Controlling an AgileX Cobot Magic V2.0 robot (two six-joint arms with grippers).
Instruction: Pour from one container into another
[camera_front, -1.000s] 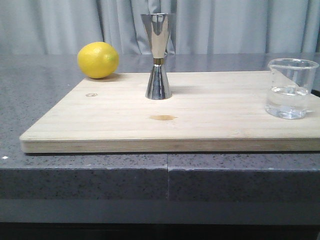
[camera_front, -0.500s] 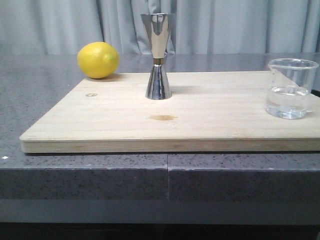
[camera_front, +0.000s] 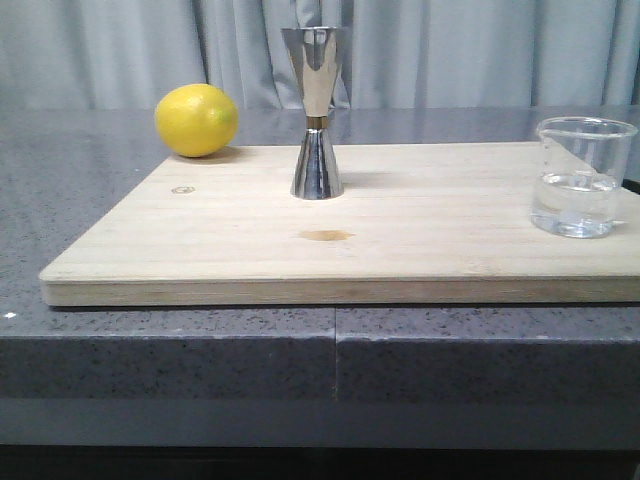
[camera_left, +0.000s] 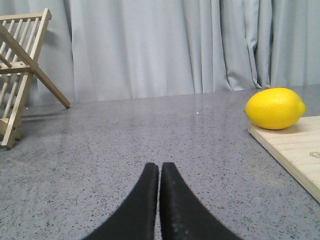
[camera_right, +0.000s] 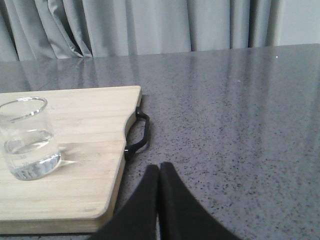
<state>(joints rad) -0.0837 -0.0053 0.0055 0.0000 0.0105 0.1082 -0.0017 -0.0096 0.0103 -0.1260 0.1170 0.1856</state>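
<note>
Nothing has shifted since the earlier frames. Nearest you, both grippers rest low over the grey counter (camera_front: 200, 340) with fingers pressed together, empty: the left gripper (camera_left: 159, 172) and the right gripper (camera_right: 159, 172). On the wooden board (camera_front: 400, 250), the beaker (camera_front: 582, 178) stands upright at the right edge of the front frame, partly filled with clear liquid. Farther back at centre stands the jigger (camera_front: 316, 112); a lemon (camera_front: 196, 120) sits upper left.

Glossy steel jigger (camera_front: 316, 110), clear glass beaker (camera_front: 582, 177)
</note>
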